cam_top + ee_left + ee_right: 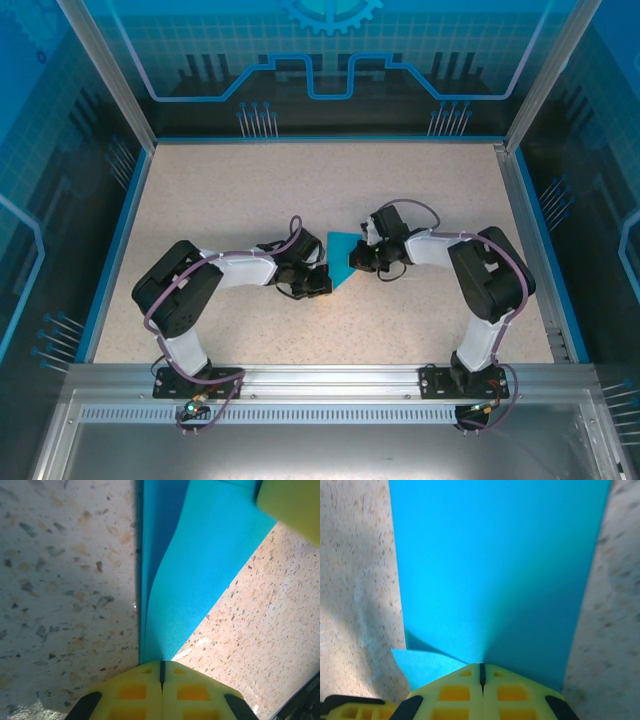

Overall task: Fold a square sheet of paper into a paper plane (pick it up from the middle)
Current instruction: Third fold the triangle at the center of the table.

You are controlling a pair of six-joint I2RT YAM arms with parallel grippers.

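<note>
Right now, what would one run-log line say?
left fingers: shut on blue paper | right fingers: shut on blue paper | fold: partial

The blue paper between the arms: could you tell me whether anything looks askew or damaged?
No tear shows. The paper lies partly folded, pinched by the shut left end effector and right end effector; its upper layer bows up, and a corner juts out crookedly beside the right one.

One blue paper sheet (339, 265), two arms (240, 268) (440, 246), two hands (316, 284) (358, 260), one table (400, 190)

A robot lab cell: speckled table (250, 190) enclosed by blue printed panels (330, 60).
</note>
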